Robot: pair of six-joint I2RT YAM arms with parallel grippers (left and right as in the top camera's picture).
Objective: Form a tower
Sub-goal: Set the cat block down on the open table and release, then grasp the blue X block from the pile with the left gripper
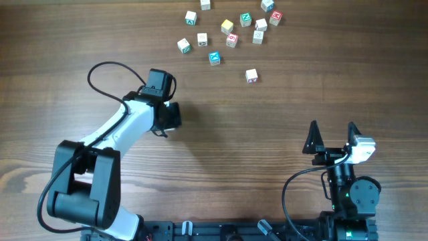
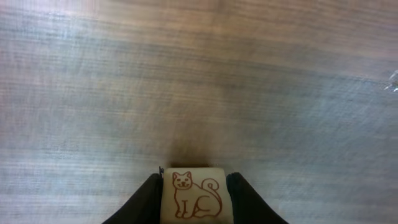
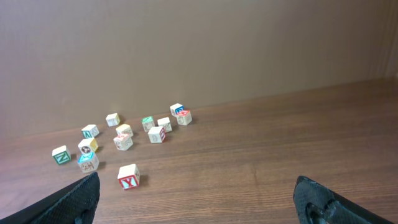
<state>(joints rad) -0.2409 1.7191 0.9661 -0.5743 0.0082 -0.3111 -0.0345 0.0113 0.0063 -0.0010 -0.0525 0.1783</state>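
Wooden surface (image 1: pixel 267 154), letter cubes (image 1: pixel 231 30) scattered far side. Left gripper (image 2: pixel 194 182) pinches cat cube (image 2: pixel 193 200); right gripper (image 1: pixel 332 137) spread, idle. Seat cube flat, square, before releasing.

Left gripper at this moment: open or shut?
Shut: the left gripper clamps a pale cube bearing a red animal drawing, with a dark finger against each side in the left wrist view.
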